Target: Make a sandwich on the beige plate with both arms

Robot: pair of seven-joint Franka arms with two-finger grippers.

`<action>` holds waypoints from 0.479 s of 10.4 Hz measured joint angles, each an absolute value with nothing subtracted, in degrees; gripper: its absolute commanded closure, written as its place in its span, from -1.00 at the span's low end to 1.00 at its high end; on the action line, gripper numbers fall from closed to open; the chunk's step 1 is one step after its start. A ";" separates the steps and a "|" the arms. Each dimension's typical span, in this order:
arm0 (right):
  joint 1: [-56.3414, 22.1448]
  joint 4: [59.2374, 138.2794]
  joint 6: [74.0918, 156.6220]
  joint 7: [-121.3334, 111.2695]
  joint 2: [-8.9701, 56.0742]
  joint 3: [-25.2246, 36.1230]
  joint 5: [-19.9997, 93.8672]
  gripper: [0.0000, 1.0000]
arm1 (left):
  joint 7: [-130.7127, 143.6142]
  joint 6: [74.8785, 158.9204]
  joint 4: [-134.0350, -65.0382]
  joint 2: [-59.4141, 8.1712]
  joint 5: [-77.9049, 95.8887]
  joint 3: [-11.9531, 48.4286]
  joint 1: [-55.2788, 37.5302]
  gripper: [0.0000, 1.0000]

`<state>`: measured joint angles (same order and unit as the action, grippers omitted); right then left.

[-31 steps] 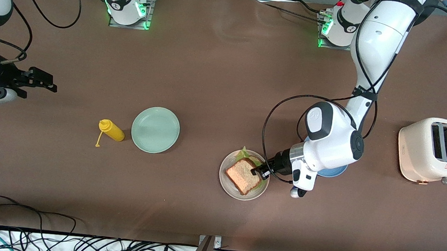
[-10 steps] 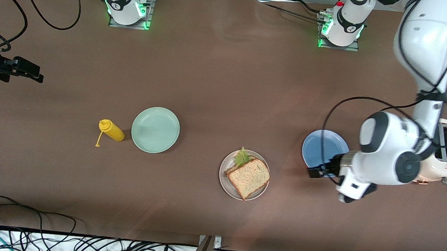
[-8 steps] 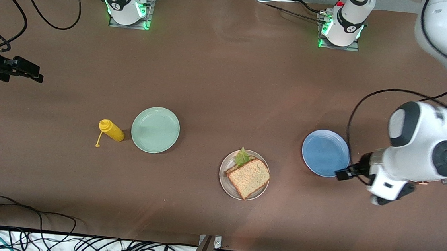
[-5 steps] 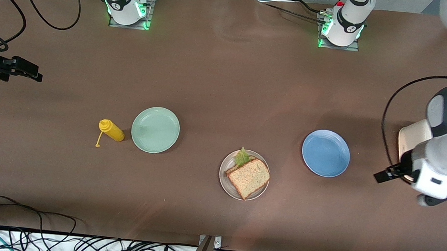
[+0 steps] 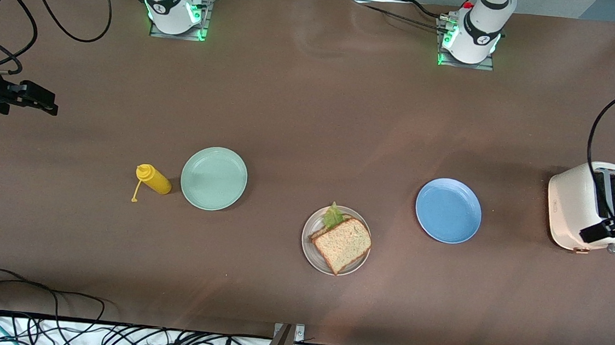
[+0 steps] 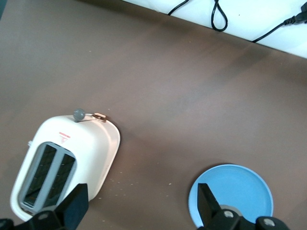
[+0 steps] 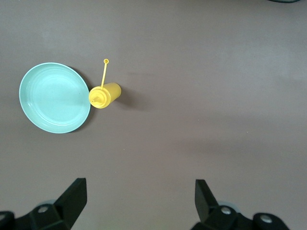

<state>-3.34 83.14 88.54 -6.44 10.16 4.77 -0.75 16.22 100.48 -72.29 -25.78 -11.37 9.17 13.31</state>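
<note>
The sandwich (image 5: 343, 245), a brown speckled slice on top with green lettuce (image 5: 332, 217) poking out from under it, lies on the beige plate (image 5: 306, 247) near the middle of the table. No gripper touches it. My left gripper (image 5: 593, 233) hangs open and empty over the white toaster (image 5: 576, 207) at the left arm's end of the table; in the left wrist view the left gripper (image 6: 142, 211) has bare table between its fingers (image 6: 74, 207). My right gripper (image 5: 44, 101) waits open and empty at the right arm's end; in its own view the right gripper (image 7: 139, 196) spans bare table.
A blue plate (image 5: 448, 210) sits between the sandwich and the toaster, also the blue plate (image 6: 232, 191) in the left wrist view. A mint-green plate (image 5: 213, 178) and a yellow squeeze bottle (image 5: 154, 179) lie toward the right arm's end. Cables run along the table's near edge.
The left arm has swung away from the sandwich toward its own end of the table, and its gripper now hangs over the toaster. The sandwich's top slice has shifted a little, and the right gripper has risen slightly.
</note>
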 measured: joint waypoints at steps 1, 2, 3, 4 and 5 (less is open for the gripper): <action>-3.32 83.14 88.55 -6.44 10.16 4.77 -0.75 -1.00 | 14.50 99.93 -72.31 -25.52 -11.37 9.16 13.70 -1.00; -3.32 83.14 88.55 -6.44 10.16 4.77 -0.75 -1.00 | 12.18 98.91 -72.37 -25.37 -11.89 9.17 13.77 -1.00; -3.29 83.14 88.58 -6.44 10.16 4.77 -0.75 -1.00 | 9.83 97.75 -72.38 -25.36 -12.97 9.19 13.77 -1.00; -3.26 83.14 88.61 -6.44 10.16 4.77 -0.75 -1.00 | 8.49 97.40 -72.39 -25.36 -13.40 9.19 13.77 -1.00; -3.26 83.14 88.61 -6.44 10.16 4.77 -0.75 -1.00 | 7.99 97.31 -72.39 -25.33 -13.43 9.19 13.77 -1.00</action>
<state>-3.26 83.14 88.61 -6.44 10.16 4.77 -0.75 7.99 97.31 -72.39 -25.33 -13.43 9.19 13.77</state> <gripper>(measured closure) 0.000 0.000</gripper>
